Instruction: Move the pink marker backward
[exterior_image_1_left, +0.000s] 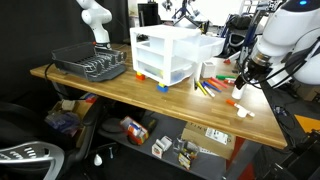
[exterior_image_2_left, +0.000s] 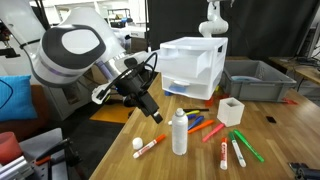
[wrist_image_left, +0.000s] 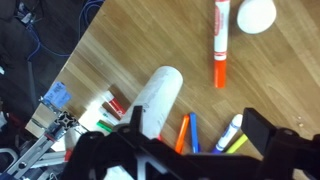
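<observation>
The pink marker (exterior_image_2_left: 224, 155) is a short pinkish-red pen lying on the wooden table, to the right of the upright white bottle (exterior_image_2_left: 179, 132). In the wrist view only its red end (wrist_image_left: 115, 107) shows beside the bottle (wrist_image_left: 158, 100). My gripper (exterior_image_2_left: 155, 112) hangs open and empty above the table, just left of the bottle and apart from the pink marker. In the wrist view its two black fingers (wrist_image_left: 200, 122) spread wide over orange, blue and yellow markers.
A red-and-white marker (wrist_image_left: 219, 45) and a white ball (wrist_image_left: 256, 14) lie nearby. A green marker (exterior_image_2_left: 247, 145), a white cup (exterior_image_2_left: 231, 110), white drawers (exterior_image_2_left: 195, 65) and a grey bin (exterior_image_2_left: 255, 80) stand further back. A dish rack (exterior_image_1_left: 90, 65) sits at the table's far end.
</observation>
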